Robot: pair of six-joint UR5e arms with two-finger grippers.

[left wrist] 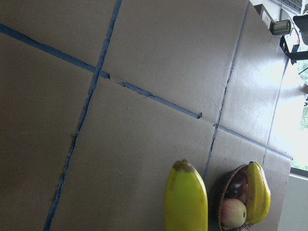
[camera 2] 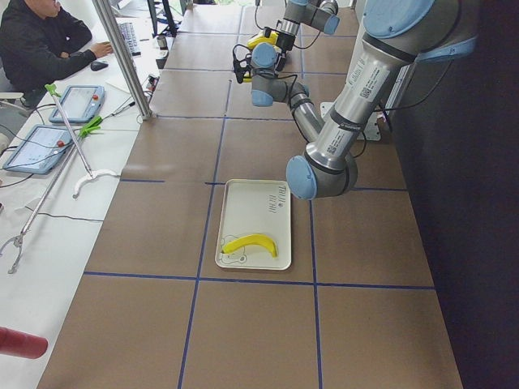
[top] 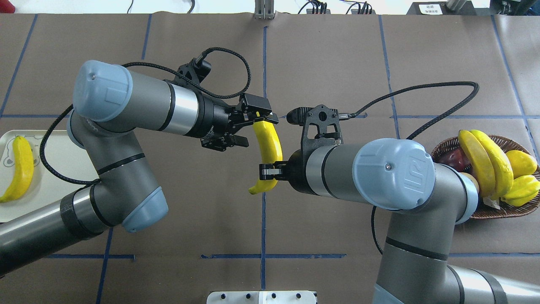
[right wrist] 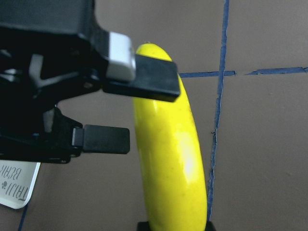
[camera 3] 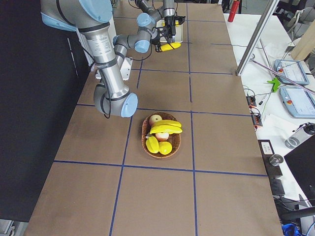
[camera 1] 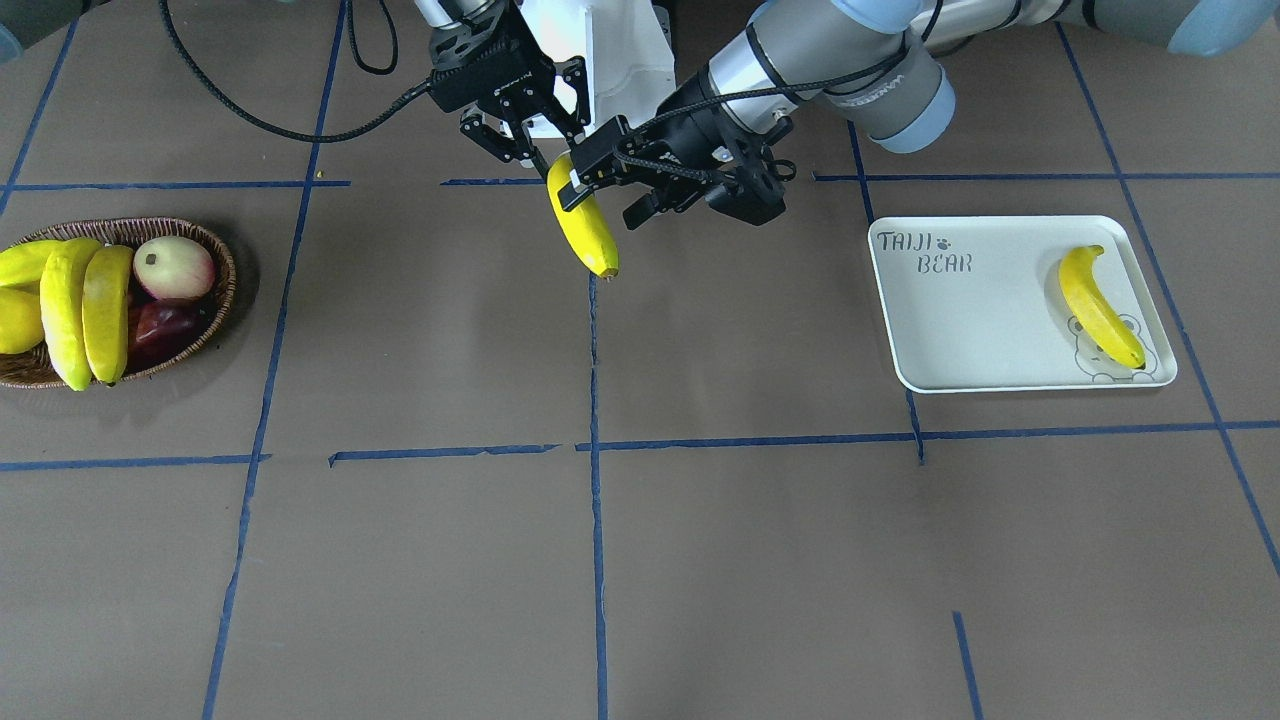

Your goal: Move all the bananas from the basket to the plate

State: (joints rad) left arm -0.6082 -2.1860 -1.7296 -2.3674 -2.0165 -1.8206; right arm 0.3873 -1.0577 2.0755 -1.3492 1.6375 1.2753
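Left end effector (top: 255,128) sits released around the banana (top: 270,145) the right end effector (top: 270,172) is grasping, so I'd clench left before releasing right.

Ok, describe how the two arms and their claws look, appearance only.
Left arm and right arm match: grey tubes with silver bands and rounded pale-blue joint caps; the right arm's cap bears an embossed logo. A black braided cable loops to each wrist. Left claw and right claw are black and two-fingered.
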